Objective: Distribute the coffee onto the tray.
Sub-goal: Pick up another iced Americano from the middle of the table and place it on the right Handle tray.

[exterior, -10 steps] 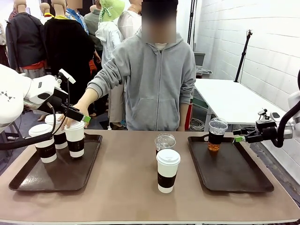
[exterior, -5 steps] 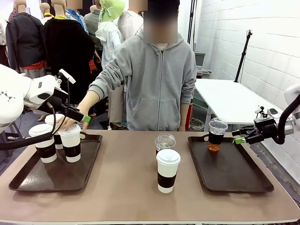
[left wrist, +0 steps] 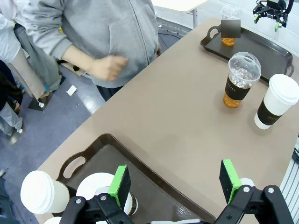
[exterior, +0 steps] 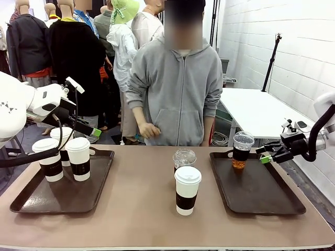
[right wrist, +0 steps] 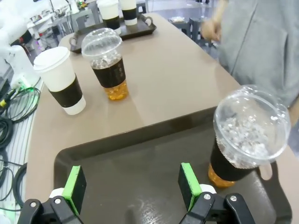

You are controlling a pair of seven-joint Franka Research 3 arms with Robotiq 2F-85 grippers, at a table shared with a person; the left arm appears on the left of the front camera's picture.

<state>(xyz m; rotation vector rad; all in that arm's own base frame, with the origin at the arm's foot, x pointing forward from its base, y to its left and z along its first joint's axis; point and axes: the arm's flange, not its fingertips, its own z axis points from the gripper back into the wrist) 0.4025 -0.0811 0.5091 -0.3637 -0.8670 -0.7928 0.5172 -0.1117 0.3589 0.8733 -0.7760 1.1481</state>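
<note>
Front view shows three sleeved paper cups (exterior: 79, 159) standing upright on the left tray (exterior: 31, 201). A fourth paper cup (exterior: 187, 191) stands alone on the bench (exterior: 141, 209) between the trays, with a clear dome-lidded cup (exterior: 183, 158) just behind it. A second clear cup (exterior: 242, 150) stands at the far end of the right tray (exterior: 261, 196). The left tool (left wrist: 174, 182) hangs spread and empty above the cups on the left tray. The right tool (right wrist: 132, 183) is likewise spread wide and holds nothing, over the right tray near its clear cup. By my reading, the two cups on the bare bench are the ones not yet placed. Both are likely top-heavy if full, with thin walls that buckle under a hard squeeze (the clear plastic looks the slicker of the two). The dark sleeve band is the sensible place to grip: it is stiff, rough and below the lid, so the lid is not popped off.
</note>
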